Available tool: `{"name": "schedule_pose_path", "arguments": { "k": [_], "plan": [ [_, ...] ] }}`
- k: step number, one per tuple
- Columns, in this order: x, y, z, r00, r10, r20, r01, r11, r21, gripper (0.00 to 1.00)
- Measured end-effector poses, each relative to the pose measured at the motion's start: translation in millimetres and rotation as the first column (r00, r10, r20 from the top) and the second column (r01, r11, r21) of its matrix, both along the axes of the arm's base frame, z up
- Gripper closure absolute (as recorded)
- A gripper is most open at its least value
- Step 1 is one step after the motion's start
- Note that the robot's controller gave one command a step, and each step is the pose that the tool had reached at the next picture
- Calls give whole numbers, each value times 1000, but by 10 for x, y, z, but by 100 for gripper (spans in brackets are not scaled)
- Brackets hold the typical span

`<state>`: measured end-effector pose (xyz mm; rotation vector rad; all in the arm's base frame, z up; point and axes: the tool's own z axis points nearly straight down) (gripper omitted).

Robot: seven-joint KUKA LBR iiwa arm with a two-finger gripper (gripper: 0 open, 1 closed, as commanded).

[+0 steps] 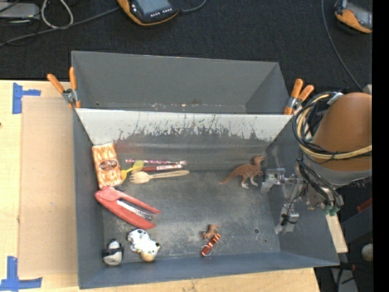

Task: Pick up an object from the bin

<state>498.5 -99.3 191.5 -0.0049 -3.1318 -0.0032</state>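
- While the hand [284, 222] hangs at the bin's [182, 96] three o'clock, its state cannot be told.
- Brown toy dinosaur [246, 172] near it: likely light, rigid, slick; take the torso.

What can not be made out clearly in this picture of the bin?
- Small orange-brown thing near the bin's lower wall in the camera view: too small to tell its kind.
- Black and white thing in the lower left corner: too small to name.
- Orange packet at the left: print too small to read.
- Claw by the right wall: wrist cables cross it, so contact with the wall cannot be told.
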Motion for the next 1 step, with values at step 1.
{"name": "schedule_pose_path", "arguments": {
  "k": [1],
  "plan": [
    [17,6,44,1000,5,8,-5,1000,-1,0]
  ]
}}
